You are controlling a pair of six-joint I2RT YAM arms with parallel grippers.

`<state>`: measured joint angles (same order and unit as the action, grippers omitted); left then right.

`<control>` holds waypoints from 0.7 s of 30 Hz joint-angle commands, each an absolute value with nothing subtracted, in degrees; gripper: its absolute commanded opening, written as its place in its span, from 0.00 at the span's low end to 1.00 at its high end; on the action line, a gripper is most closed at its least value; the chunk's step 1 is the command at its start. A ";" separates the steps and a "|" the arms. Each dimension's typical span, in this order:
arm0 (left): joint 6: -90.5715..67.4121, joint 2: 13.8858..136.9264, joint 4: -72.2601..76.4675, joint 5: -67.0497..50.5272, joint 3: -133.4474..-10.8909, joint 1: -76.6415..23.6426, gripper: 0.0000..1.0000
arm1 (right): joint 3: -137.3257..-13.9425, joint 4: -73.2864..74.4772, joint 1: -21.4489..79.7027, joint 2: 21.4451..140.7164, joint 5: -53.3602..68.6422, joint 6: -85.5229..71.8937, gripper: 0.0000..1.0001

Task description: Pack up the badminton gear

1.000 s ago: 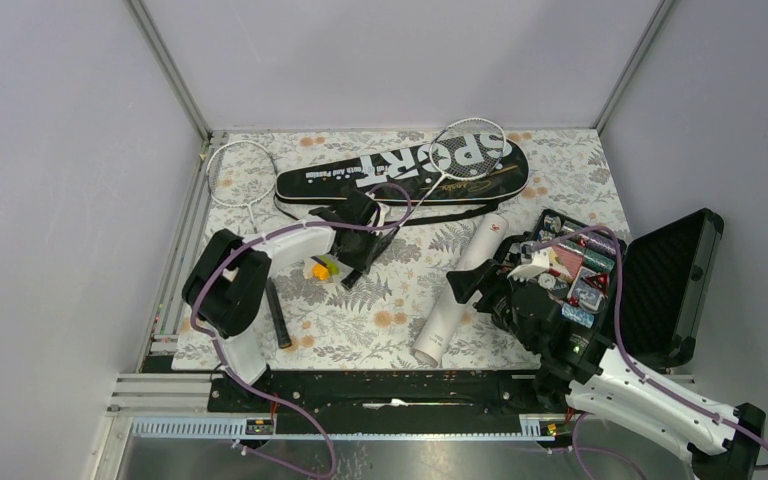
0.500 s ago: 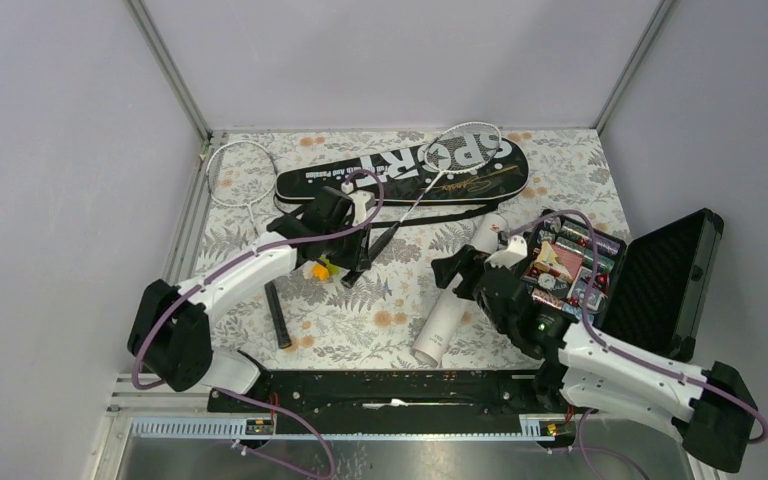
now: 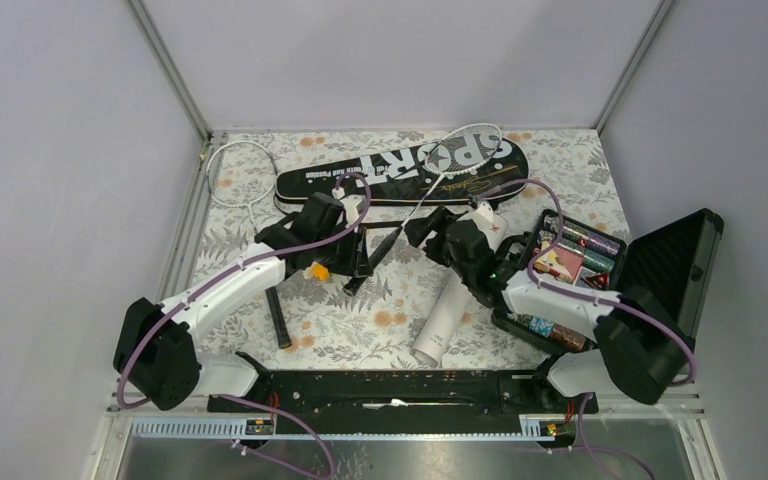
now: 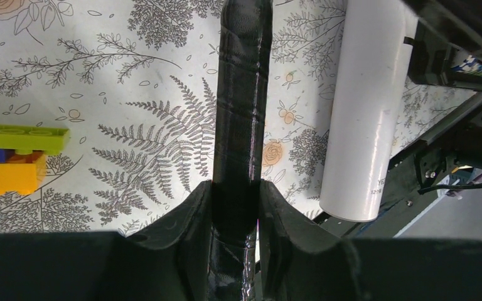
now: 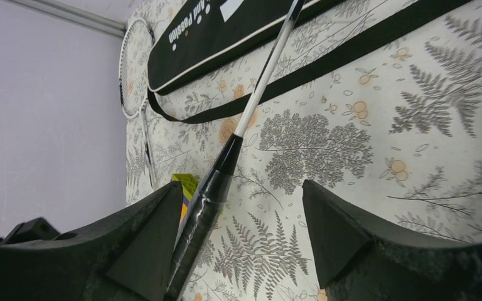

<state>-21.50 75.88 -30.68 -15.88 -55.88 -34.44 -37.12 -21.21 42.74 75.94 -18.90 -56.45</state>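
Observation:
The black "SPORT" bag [image 3: 400, 170] lies at the back. One white-framed racket [image 3: 470, 150] rests with its head on the bag and its shaft running down-left. My left gripper [image 3: 358, 258] is shut on this racket's black handle [image 4: 241, 94]. My right gripper [image 3: 423, 233] is open just right of that handle, which passes by its left finger [image 5: 157, 232] in the right wrist view [image 5: 210, 194]. The second racket [image 3: 240, 170] lies at the back left, its handle [image 3: 278, 320] nearer. The white tube [image 3: 450, 310] lies in the middle. No shuttlecock shows.
The open black hard case [image 3: 580, 285] of foil-wrapped items stands at the right, lid [image 3: 672, 280] up. Green and yellow toy bricks [image 4: 12, 157] lie by the left gripper. The bag's black strap [image 5: 351, 56] runs across the mat. Walls close the left, back and right.
My right arm has swung left from over the hard case to beside the racket handle. My left arm has moved higher, still shut on the handle.

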 commanded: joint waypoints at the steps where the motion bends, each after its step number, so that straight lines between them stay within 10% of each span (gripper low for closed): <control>1: -23.29 71.64 -26.12 -18.38 -54.55 -34.36 0.00 | -41.84 -26.65 41.69 82.16 -13.22 -60.44 0.76; 10: -25.00 70.30 -23.55 -19.80 -51.62 -34.37 0.00 | -46.42 -29.60 41.15 92.29 -9.04 -66.00 0.68; 21: -24.04 66.00 -24.61 -19.91 -52.89 -34.46 0.00 | -45.83 -33.98 40.51 92.74 -7.05 -66.03 0.13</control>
<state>-24.71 70.00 -28.58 -17.82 -50.26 -34.37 -44.47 -29.47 41.06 93.08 -8.25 -65.89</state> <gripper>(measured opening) 0.283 0.245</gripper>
